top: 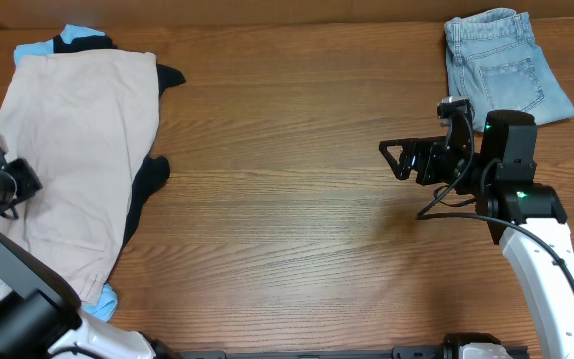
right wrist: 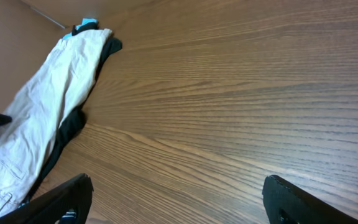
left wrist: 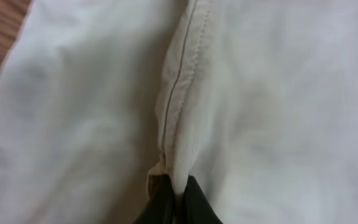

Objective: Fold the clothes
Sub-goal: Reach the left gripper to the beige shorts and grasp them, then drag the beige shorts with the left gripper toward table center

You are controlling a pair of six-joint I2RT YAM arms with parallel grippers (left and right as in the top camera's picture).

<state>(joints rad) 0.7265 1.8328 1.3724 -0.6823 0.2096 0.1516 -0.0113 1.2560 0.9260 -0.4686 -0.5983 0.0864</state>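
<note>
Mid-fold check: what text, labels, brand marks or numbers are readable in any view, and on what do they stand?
No readable text in any view.
On the beige shorts: only a stitched seam shows up close, no label in sight.
On the denim piece: no tag or patch lettering visible.
On the right arm: a green light, no lettering readable.

At the left end of the table (top: 297,229): beige shorts (top: 73,160), folded in half lengthwise, lightly rumpled, one stitched seam raised into a ridge. Beneath them, a black garment (top: 149,179) poking out toward the table's middle, and light-blue cloth (top: 36,48) peeking out at the far and near ends. At the table's far-right corner: faded denim piece (top: 504,62), folded flat, back pocket up.
</note>
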